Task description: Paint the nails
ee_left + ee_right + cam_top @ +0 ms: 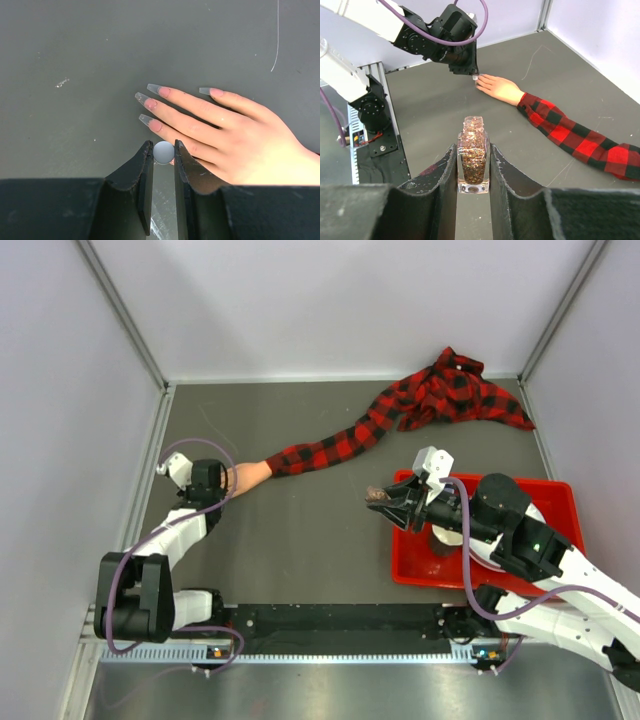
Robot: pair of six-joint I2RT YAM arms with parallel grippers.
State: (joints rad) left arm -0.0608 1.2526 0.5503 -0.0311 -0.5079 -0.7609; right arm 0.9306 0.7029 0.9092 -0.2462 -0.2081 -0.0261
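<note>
By the wall (60,440), left jaws pinch a brush cap beside nails (150,103).

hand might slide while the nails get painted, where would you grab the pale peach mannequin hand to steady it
Probably the wrist, where the pale peach mannequin hand meets the red-and-black plaid sleeve, coming from above with the jaws across its width. The hand lies flat, palm down, and its fingers are spread with long nails that are best kept clear.

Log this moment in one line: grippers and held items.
left gripper: shut on small round white cap, at fingers of pale peach mannequin hand | right gripper: shut on clear glitter-filled bottle
</note>
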